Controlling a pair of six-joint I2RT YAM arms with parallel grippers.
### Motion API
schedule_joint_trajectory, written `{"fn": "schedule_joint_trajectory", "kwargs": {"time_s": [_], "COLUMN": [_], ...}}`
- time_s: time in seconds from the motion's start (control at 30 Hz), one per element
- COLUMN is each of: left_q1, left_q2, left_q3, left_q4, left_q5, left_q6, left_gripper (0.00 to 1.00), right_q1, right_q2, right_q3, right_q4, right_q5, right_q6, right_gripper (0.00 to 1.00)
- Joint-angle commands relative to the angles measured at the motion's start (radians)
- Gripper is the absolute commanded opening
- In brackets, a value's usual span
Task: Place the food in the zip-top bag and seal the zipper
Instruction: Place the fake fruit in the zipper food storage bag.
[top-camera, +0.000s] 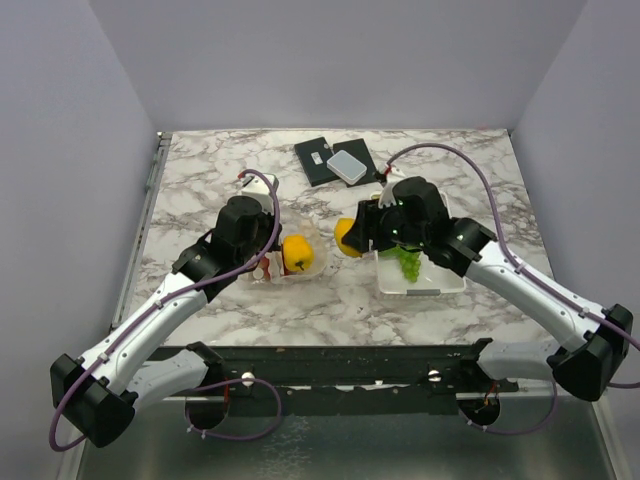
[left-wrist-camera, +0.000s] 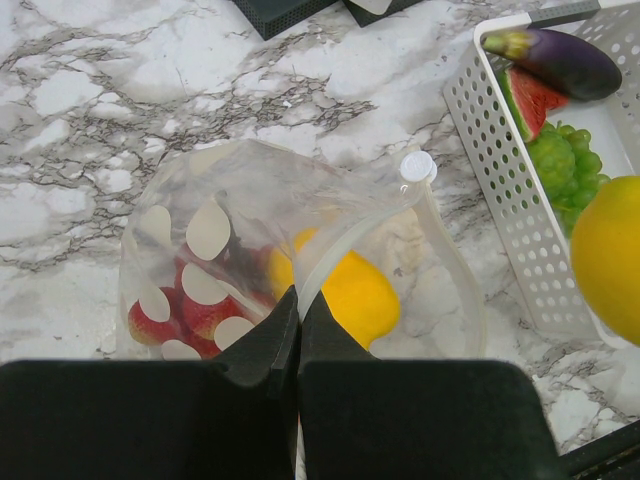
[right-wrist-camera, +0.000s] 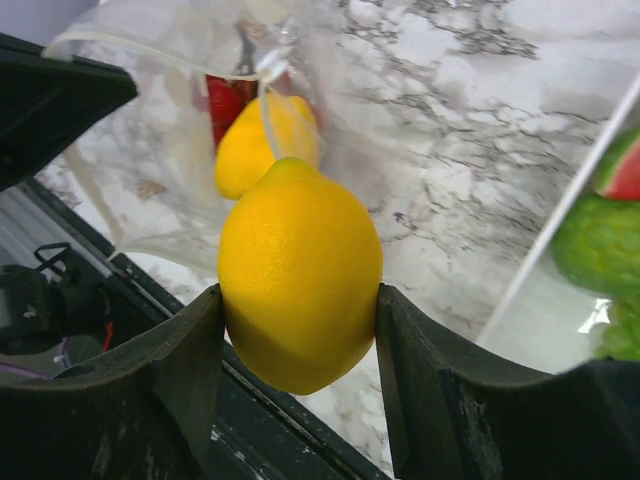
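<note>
The marble table (top-camera: 200, 180) carries all items, with both arms reaching over its middle. At the far edge lie two flat black pads (top-camera: 320, 160), with a pale rectangular box (top-camera: 347, 166) resting on them. The white perforated basket (left-wrist-camera: 500, 180) sits on the right side of the table, under the right arm. The zip-top bag (left-wrist-camera: 200, 180), clear with white dots, lies left of the basket and apart from it, its mouth standing open toward the basket. The left gripper (left-wrist-camera: 298, 300) is fully closed, its fingers pinching the near edge of the bag mouth. The right gripper (right-wrist-camera: 300, 300) is partly open, and its two fingers clamp a yellow lemon (right-wrist-camera: 298, 270) by its sides. This lemon hangs above the table between bag and basket, just beside the basket's left wall and in front of the bag mouth. A yellow bell pepper (left-wrist-camera: 355, 295) lies inside the bag near the mouth. The purple eggplant (left-wrist-camera: 560, 60) lies at the far end of the basket, with the watermelon slice (left-wrist-camera: 525, 100) just beside it and the green grapes (left-wrist-camera: 565, 170) nearer the arms. Red strawberries (left-wrist-camera: 190, 315) lie deep in the bag, behind the yellow bell pepper. The zipper (left-wrist-camera: 345, 240) runs as a thin clear strip from the left fingers, unsealed, curving up to a small white round tab (left-wrist-camera: 417, 166) at its end.
</note>
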Motion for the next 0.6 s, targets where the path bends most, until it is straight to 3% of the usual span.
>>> {"fn": "schedule_joint_trajectory", "kwargs": {"time_s": [0.0,0.57], "left_q1": [-0.006,-0.006], "left_q2": [-0.001,-0.003], "left_q3": [-0.002,-0.002], "left_q4": [0.005,0.004], "left_q5": [-0.008,-0.002], "left_q6": [0.011,0.011], "left_gripper": [0.00,0.00], "right_q1": [0.059,0.150], "right_q2": [0.069,0.353], "right_q3": [0.072,0.268], "right_q4": [0.055,0.110], "right_q5": [-0.052,-0.021], "right_q6": [-0.010,-0.006], "right_gripper": [0.25,0.26]}}
